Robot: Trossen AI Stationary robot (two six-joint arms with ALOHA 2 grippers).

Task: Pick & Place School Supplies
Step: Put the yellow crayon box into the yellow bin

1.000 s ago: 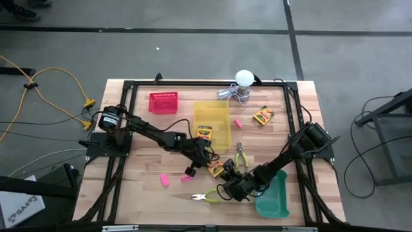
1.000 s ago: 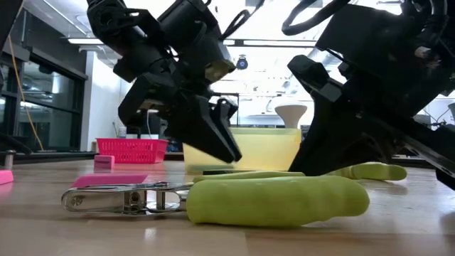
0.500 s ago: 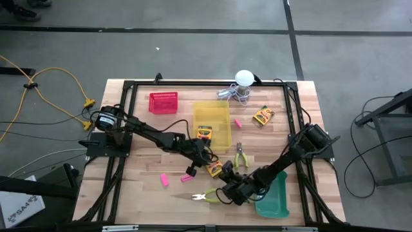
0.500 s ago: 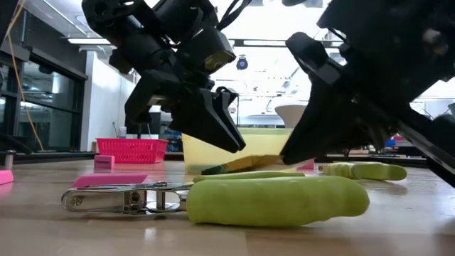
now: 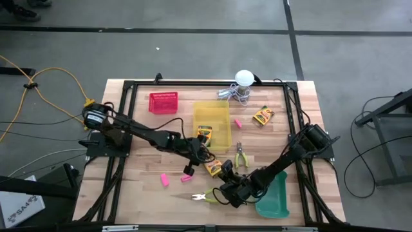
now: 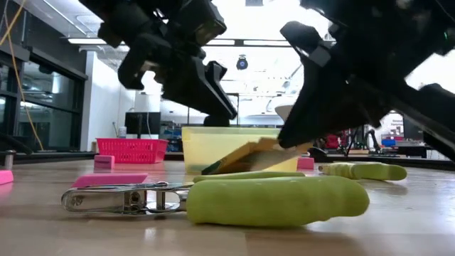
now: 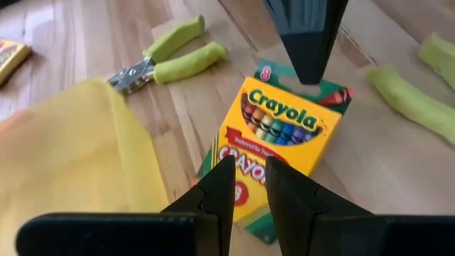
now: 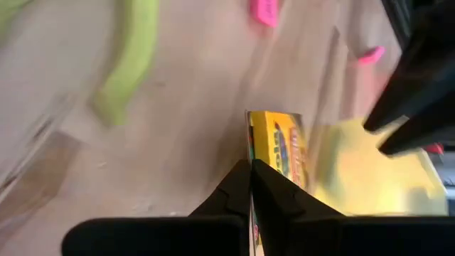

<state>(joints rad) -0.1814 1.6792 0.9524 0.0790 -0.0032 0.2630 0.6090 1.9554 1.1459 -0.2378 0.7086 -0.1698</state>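
The crayon box [image 7: 284, 135] sat tipped up on one edge on the worktop beside the yellow bin [image 5: 212, 124], its far end pinched in the right gripper [image 5: 225, 182]'s closed jaws, while the left gripper [image 5: 205, 153], jaws slightly parted and empty, hovered just above its near end.

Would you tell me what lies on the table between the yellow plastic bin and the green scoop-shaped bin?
In the high view, between the yellow bin and green bin lie green-handled pliers and a tilted crayon box, with both grippers meeting there.
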